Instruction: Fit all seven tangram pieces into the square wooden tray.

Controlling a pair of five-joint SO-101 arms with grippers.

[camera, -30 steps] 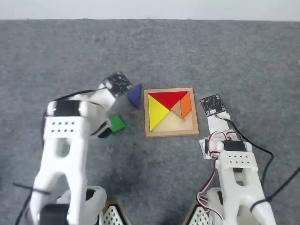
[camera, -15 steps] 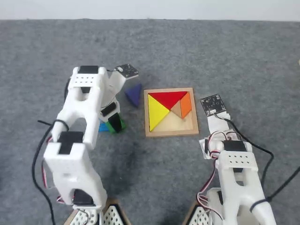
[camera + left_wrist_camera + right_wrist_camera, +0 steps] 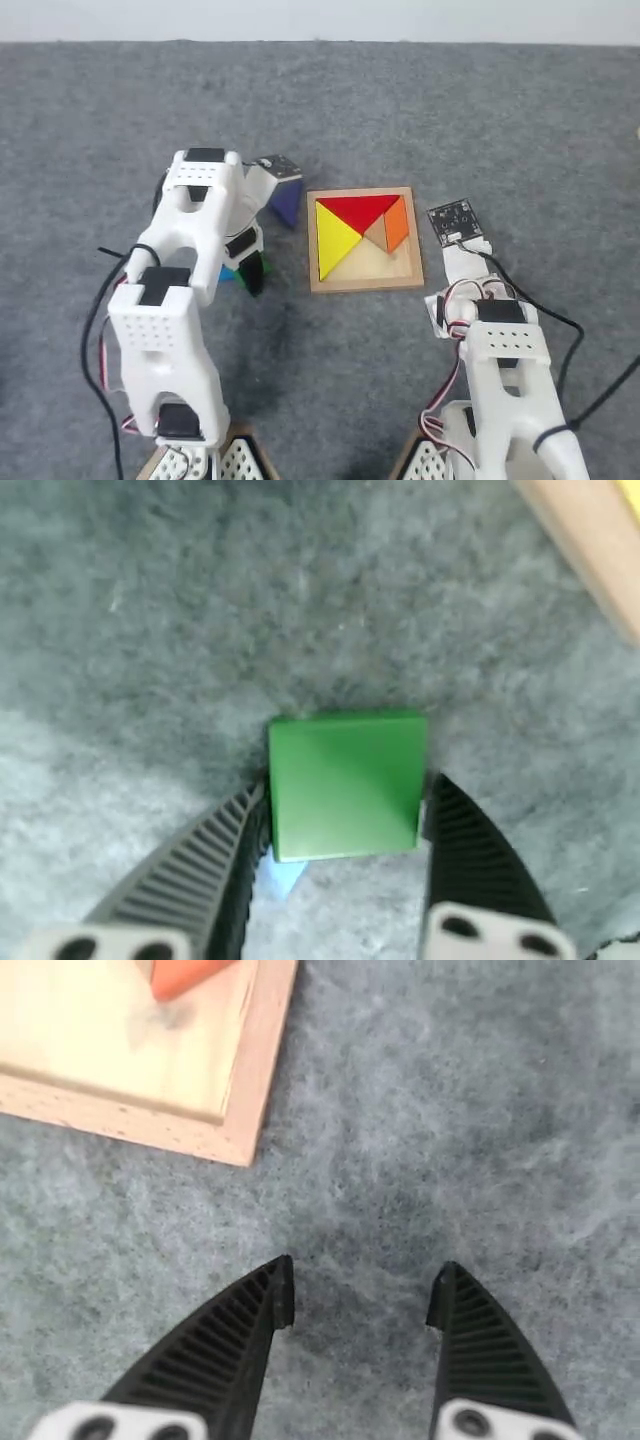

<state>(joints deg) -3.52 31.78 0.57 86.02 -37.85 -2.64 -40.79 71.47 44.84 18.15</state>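
The square wooden tray (image 3: 364,283) holds a red triangle (image 3: 357,209), a yellow triangle (image 3: 334,245), an orange piece (image 3: 398,226) and a small brown triangle (image 3: 375,236). Its corner (image 3: 235,1125) appears in the right wrist view. Left of the tray, a green square (image 3: 345,783) lies flat on the carpet, partly over a blue piece (image 3: 281,876). My left gripper (image 3: 347,785) is open, with one finger on each side of the green square. A purple triangle (image 3: 286,205) lies by the tray's far left corner. My right gripper (image 3: 362,1290) is open above bare carpet beside the tray.
Grey carpet covers the whole table. The left arm (image 3: 195,230) stands over the green square (image 3: 262,266) and the blue piece (image 3: 227,273). The right arm (image 3: 490,320) is at the tray's near right corner. Open carpet lies beyond and to both sides.
The left arm has swung from low on the left to upright over the green square, bringing its fingers down around it. The right arm and the tray pieces have stayed put.
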